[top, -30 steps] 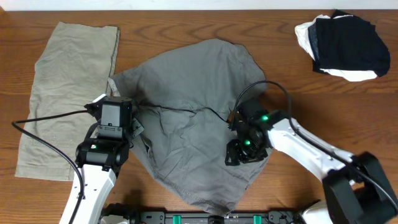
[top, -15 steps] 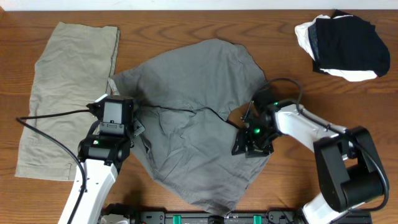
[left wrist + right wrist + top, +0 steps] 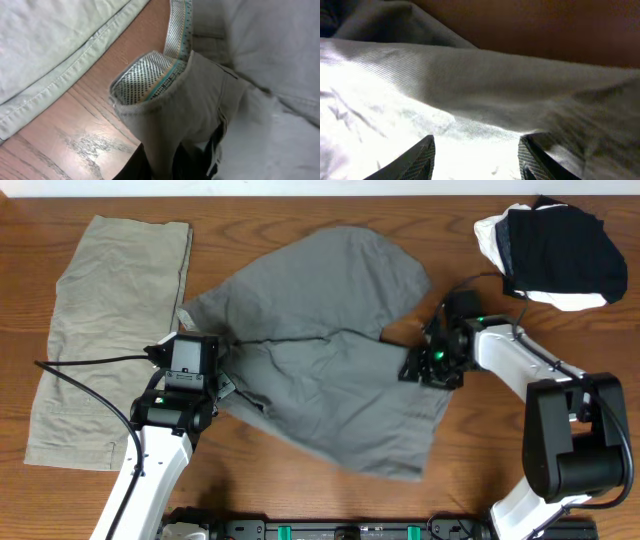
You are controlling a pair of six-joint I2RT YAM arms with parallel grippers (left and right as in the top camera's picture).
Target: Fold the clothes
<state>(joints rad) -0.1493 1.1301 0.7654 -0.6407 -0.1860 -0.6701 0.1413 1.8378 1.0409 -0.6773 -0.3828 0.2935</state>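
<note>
The grey shorts (image 3: pixel 320 370) lie wrinkled across the middle of the wooden table (image 3: pixel 540 460). My left gripper (image 3: pixel 215 385) is at their left edge, shut on the turned-over waistband. The left wrist view shows the waistband's dotted lining (image 3: pixel 150 80) rising from between the dark fingers (image 3: pixel 165 167). My right gripper (image 3: pixel 420 365) is at the shorts' right side, near the crotch notch. In the right wrist view its fingers (image 3: pixel 476 160) stand wide apart over bright grey cloth (image 3: pixel 470 85), which fills most of the view.
A pale khaki garment (image 3: pixel 105 330) lies flat at the far left, its hem close to the left gripper (image 3: pixel 50 45). A pile of black and white clothes (image 3: pixel 555 255) sits at the back right corner. Cables trail from both arms.
My right gripper has moved back and to the right. The shorts' lower part has shifted and spread toward the right. The left gripper has stayed on the waistband.
</note>
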